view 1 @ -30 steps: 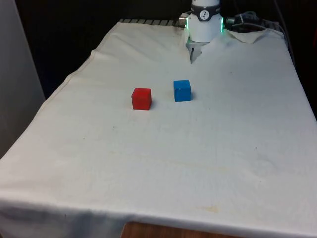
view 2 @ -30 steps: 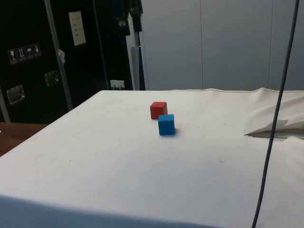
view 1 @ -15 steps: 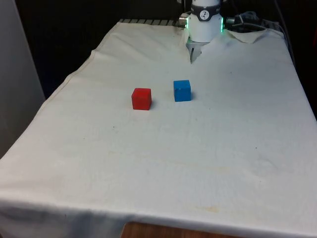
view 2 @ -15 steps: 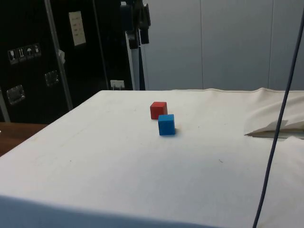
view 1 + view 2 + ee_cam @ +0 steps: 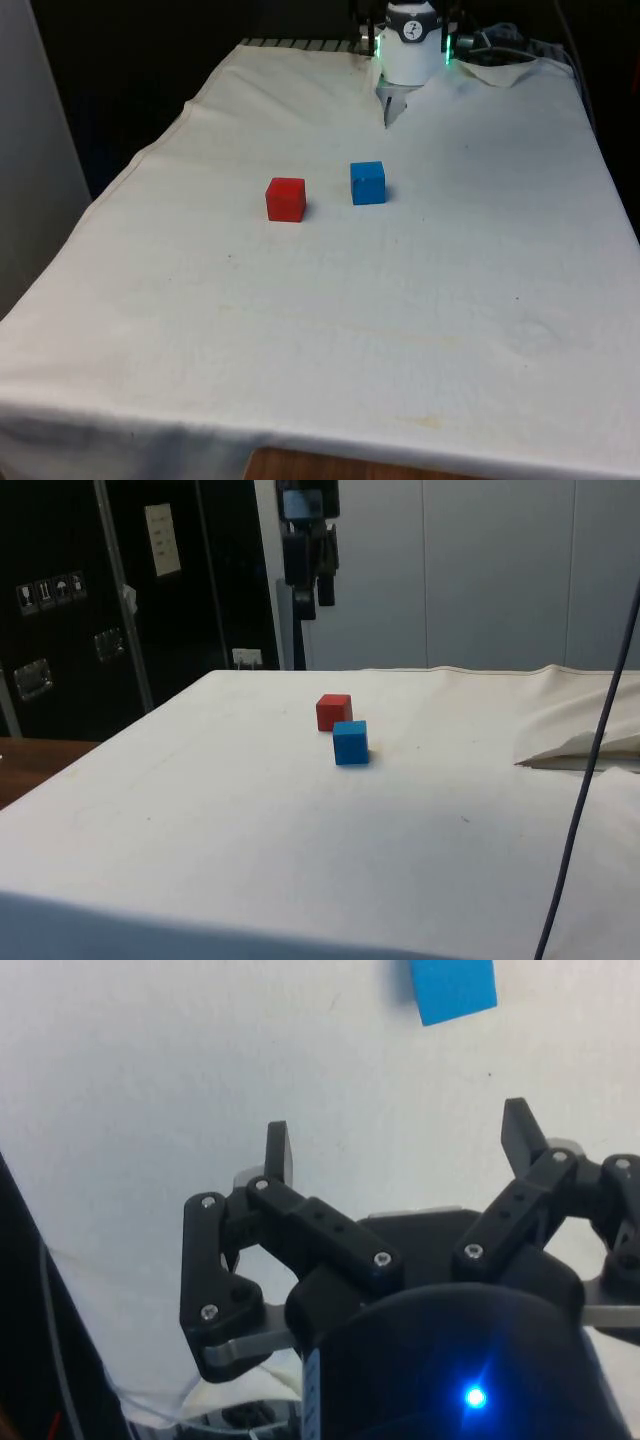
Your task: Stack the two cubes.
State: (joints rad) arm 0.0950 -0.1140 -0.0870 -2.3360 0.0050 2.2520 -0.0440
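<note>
A red cube [image 5: 286,199] and a blue cube [image 5: 368,183] rest a short gap apart on the white cloth, the blue one toward the front view's right. From the side, the blue cube [image 5: 350,742] stands nearer than the red cube [image 5: 334,712]. My gripper [image 5: 312,594] hangs high above the table, beyond the cubes, fingers pointing down. At the wrist, the gripper [image 5: 400,1145] is open with nothing between its fingers, and the blue cube [image 5: 453,989] lies far below, ahead of the fingertips.
The cloth [image 5: 380,300] covers the table, with a rumpled fold [image 5: 580,748] toward the robot's end. A dark cable [image 5: 590,750] hangs across the side view's right. Dark cabinets [image 5: 90,600] stand past the table's far edge.
The gripper has come down and moved toward the side view's right, closer to above the cubes. Neither cube has moved.
</note>
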